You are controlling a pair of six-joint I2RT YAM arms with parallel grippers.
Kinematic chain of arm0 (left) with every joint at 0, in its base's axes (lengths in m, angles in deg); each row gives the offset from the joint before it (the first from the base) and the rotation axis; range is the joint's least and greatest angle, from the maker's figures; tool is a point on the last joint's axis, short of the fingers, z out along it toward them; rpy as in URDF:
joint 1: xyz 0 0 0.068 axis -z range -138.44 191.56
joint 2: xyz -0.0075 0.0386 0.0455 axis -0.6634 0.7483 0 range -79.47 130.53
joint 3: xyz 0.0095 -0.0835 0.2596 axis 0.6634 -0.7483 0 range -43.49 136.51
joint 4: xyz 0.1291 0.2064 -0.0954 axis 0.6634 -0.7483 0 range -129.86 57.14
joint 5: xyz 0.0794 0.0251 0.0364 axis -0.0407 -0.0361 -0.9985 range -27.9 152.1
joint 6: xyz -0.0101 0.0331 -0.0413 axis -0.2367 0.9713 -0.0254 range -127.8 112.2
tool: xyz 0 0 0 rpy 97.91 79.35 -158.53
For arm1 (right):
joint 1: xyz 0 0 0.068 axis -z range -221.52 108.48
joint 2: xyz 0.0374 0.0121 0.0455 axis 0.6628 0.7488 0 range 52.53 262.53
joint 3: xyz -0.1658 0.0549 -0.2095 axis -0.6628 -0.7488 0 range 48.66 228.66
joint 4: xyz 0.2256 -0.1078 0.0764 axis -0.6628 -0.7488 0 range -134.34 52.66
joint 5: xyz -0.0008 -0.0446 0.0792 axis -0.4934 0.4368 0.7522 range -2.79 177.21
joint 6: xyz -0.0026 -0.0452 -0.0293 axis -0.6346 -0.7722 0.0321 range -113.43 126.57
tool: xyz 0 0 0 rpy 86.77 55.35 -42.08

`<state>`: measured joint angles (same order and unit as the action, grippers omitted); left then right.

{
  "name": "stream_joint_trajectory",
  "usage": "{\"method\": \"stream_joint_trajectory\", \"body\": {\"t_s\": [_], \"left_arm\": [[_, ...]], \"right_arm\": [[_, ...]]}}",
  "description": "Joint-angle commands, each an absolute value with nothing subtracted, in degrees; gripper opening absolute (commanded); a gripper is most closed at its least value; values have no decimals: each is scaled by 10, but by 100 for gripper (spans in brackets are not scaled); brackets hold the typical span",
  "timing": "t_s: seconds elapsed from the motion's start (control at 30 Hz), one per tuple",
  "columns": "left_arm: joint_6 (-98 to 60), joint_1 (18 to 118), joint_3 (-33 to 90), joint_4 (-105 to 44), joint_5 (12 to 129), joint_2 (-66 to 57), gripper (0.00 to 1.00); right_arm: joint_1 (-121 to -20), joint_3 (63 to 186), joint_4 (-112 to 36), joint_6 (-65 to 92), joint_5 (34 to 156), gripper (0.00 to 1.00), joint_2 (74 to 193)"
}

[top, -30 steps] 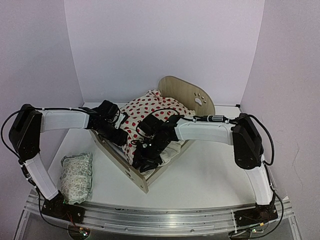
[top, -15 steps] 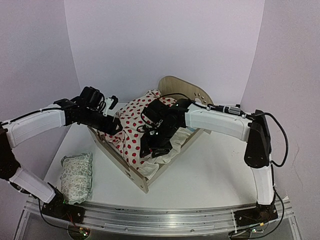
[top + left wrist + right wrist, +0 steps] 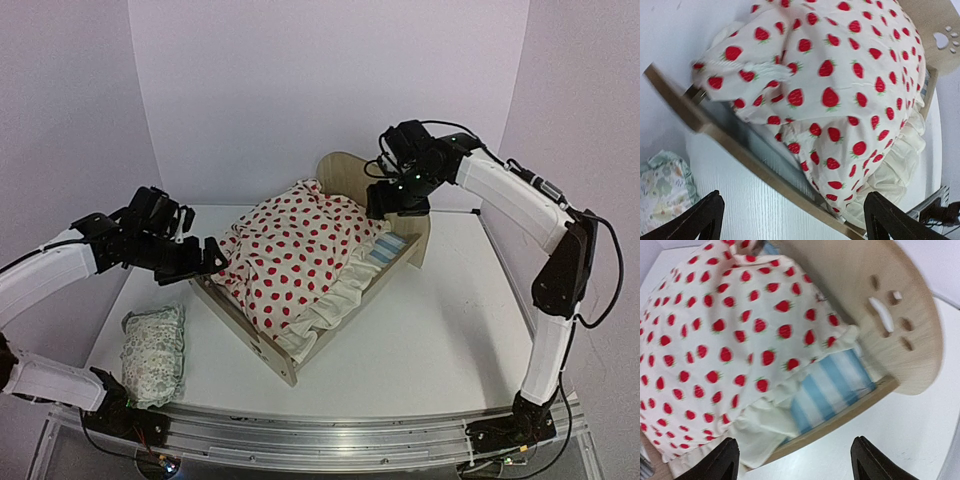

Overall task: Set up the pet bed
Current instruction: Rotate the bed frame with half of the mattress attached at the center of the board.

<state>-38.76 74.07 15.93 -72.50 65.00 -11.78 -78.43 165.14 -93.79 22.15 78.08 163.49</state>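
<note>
The plywood pet bed point(image 3: 275, 352) stands in the middle of the table, its rounded headboard point(image 3: 352, 172) with the paw cutout at the back. The cream blanket with red strawberries point(image 3: 292, 252) lies spread over most of it. A strip of blue-and-white mattress point(image 3: 386, 249) shows near the headboard, also in the right wrist view point(image 3: 832, 385). My left gripper point(image 3: 205, 258) is open and empty, left of the bed. My right gripper point(image 3: 392, 205) is open and empty, raised above the headboard end. The left wrist view shows the blanket point(image 3: 840, 90) over the bed's side rail point(image 3: 755, 160).
The small green-patterned pillow point(image 3: 155, 352) lies on the table at the front left, and its corner shows in the left wrist view point(image 3: 662, 187). White walls enclose the back and both sides. A metal rail point(image 3: 300, 435) runs along the near edge.
Both grippers have let go of the blanket and pulled away: the left arm back to the left, the right arm up and back over the headboard. The blanket now lies spread over the bed.
</note>
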Motion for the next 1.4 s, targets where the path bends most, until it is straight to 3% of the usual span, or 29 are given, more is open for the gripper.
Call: {"method": "stream_joint_trajectory", "body": {"t_s": [0.0, 0.17, 0.53, 0.63, 0.7, 0.8, 1.07, 1.37], "left_arm": [[-566, 740, 99, -710, 567, -212, 100], [-646, 740, 45, -719, 550, -272, 99], [-662, 740, -3, -621, 593, -209, 92], [-646, 740, -13, -576, 591, -179, 90], [-634, 740, -12, -546, 591, -148, 89], [-606, 739, 4, -504, 580, -89, 87], [-503, 736, 103, -447, 565, 72, 86], [-404, 710, 224, -429, 575, 204, 86]], "right_arm": [[-728, 1691, -931, 115, 728, 79, 1646], [-662, 1748, -927, 103, 754, 80, 1704], [-594, 1795, -922, 86, 858, 77, 1782], [-592, 1790, -922, 70, 935, 64, 1789], [-592, 1776, -922, 47, 960, 44, 1785], [-592, 1745, -922, 46, 961, 29, 1769], [-592, 1633, -925, 118, 898, 18, 1689], [-592, 1408, -951, 276, 811, 15, 1508]]}}
